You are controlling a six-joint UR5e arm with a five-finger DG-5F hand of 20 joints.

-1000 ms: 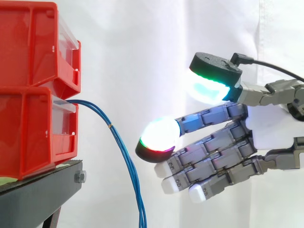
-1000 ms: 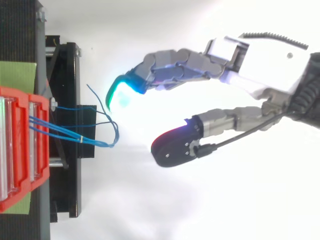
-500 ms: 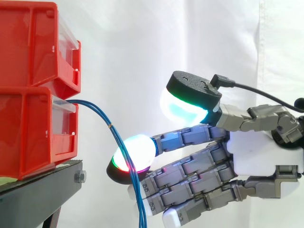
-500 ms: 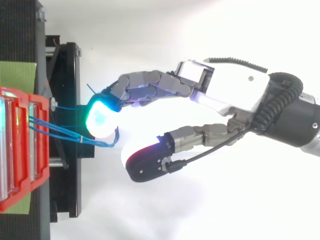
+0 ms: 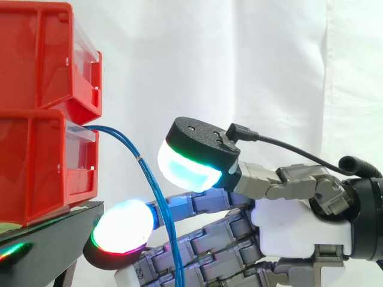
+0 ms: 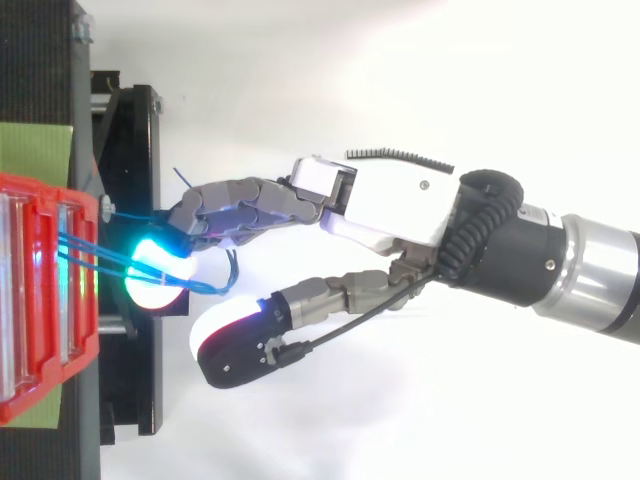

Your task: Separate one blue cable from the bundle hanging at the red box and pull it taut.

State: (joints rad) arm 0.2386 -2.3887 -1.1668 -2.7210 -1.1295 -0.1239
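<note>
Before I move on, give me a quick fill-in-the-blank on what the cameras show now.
The blue cables come out of the ____ red bin. Under that bin is a ____ stand. The hand is ____, its thumb apart from its fingers.
Missing: lower; black; open.

Hand stretched leftward, fingers nearly straight, thumb spread apart, grip seemingly slack.
</note>
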